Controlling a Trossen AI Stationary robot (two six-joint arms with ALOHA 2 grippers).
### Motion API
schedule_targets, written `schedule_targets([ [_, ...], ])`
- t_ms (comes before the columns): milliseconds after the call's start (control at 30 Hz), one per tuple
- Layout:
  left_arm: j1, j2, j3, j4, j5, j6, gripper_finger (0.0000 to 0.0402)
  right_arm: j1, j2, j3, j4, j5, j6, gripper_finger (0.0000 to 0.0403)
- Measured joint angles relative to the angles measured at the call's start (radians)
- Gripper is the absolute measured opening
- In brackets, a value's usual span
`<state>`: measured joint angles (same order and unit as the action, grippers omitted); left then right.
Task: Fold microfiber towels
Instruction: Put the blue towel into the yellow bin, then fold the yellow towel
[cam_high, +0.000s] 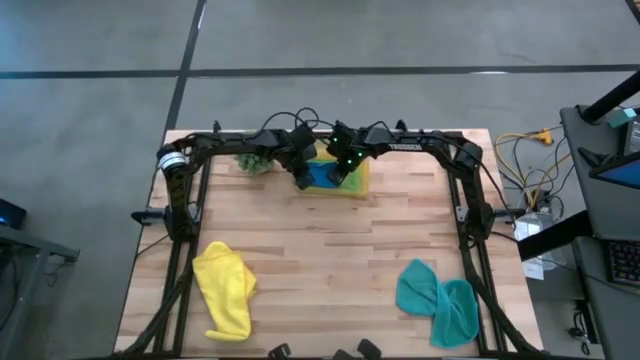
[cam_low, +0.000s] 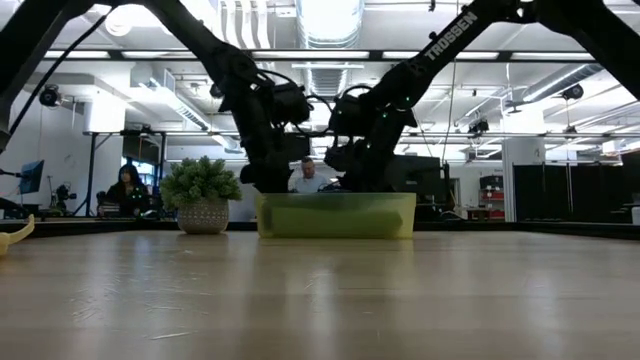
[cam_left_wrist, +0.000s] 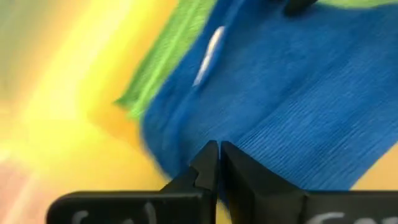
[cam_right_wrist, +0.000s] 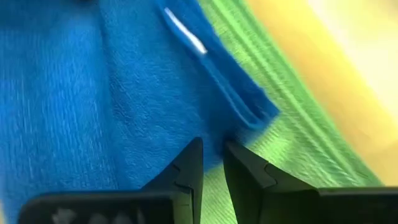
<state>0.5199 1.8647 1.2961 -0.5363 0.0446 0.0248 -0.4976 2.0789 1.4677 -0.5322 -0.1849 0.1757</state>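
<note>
Microfiber towels, blue atop lime green, lie in the yellow tray, directly under both tools: left tool shut empty, right tool slightly parted over the blue edge, equally near.

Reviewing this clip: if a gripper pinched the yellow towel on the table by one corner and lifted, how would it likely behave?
The yellow towel lies crumpled in soft folds on the table, so it would probably hang limp rather than hold shape. It looks thin and fuzzy, so likely light and not slippery. Pushed, it would probably bunch rather than slide whole.
</note>
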Motion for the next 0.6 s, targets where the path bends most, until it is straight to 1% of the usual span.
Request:
schedule_targets([
  [100, 0.0, -0.049, 0.006, -0.029, -0.059, 0.008, 0.0005, 0.0, -0.037, 0.0, -0.01, 0.014, 0.001, 0.0056],
  [167, 0.0, -0.087, 0.009, -0.052, -0.078, 0.011, 0.0005, 0.0, -0.079, 0.0, -0.018, 0.026, 0.001, 0.0056],
  [267, 0.0, -0.166, 0.009, -0.113, -0.082, 0.008, 0.0005, 0.0, -0.158, 0.0, -0.046, 0.032, -0.001, 0.0056],
  [433, -0.032, -0.34, -0.003, -0.245, -0.081, 0.014, 0.0005, 0.02, -0.328, -0.016, -0.113, 0.031, -0.112, 0.0056],
  [533, -0.074, -0.476, -0.051, -0.273, -0.079, 0.013, 0.0005, 0.046, -0.437, -0.045, -0.145, 0.026, -0.171, 0.0056],
  [600, -0.116, -0.578, -0.096, -0.276, -0.077, 0.004, 0.0005, 0.07, -0.514, -0.083, -0.148, 0.019, -0.174, 0.0056],
])
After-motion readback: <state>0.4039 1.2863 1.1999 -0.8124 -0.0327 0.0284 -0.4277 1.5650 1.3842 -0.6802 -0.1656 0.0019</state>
